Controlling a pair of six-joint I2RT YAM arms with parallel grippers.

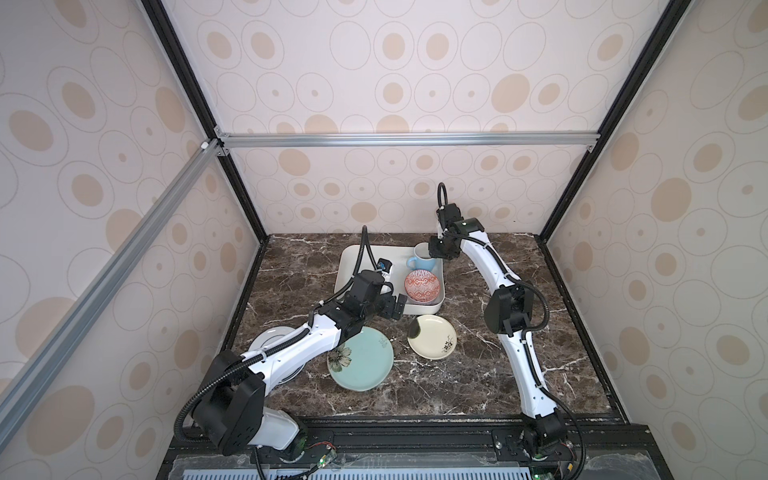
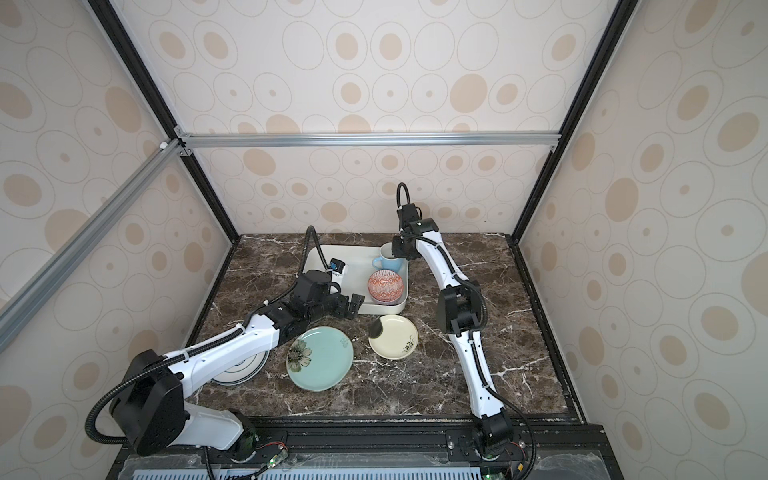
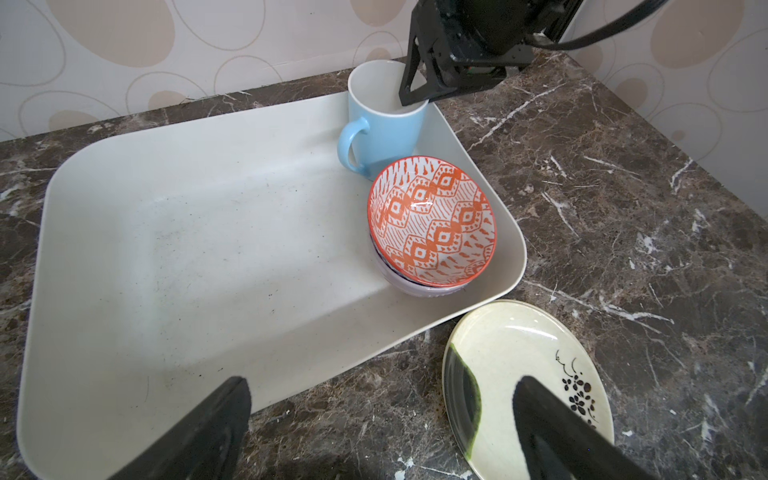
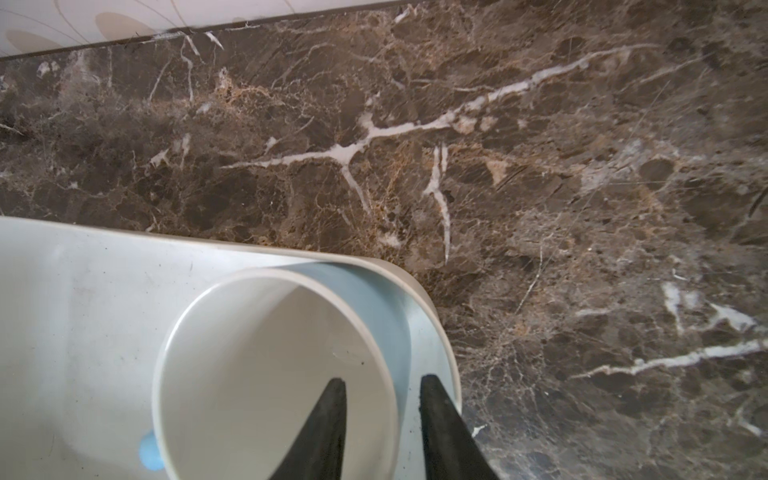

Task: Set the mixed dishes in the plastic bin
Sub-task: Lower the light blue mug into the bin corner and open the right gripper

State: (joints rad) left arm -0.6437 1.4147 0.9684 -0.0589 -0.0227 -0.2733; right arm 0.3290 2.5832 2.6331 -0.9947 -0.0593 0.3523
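Observation:
The plastic bin (image 1: 353, 266) (image 3: 166, 249) lies at the back of the marble table. A light-blue mug (image 1: 424, 262) (image 4: 270, 374) stands upright in its far right corner. My right gripper (image 4: 384, 378) (image 1: 434, 251) is open and straddles the mug's rim, one finger inside and one outside, with small gaps to the wall. The red-patterned bowl (image 3: 432, 220) sits nested in a lavender bowl (image 3: 411, 286) in the bin. My left gripper (image 3: 382, 382) (image 1: 397, 307) hangs wide open and empty over the table, between the bin's near edge and the small cream plate (image 3: 507, 353) (image 1: 432, 336).
A teal flower plate (image 1: 361, 359) lies on the table in front of the bin. A white blue-rimmed plate (image 2: 241, 370) is partly hidden under my left arm at the near left. Patterned walls and black frame posts close in the table.

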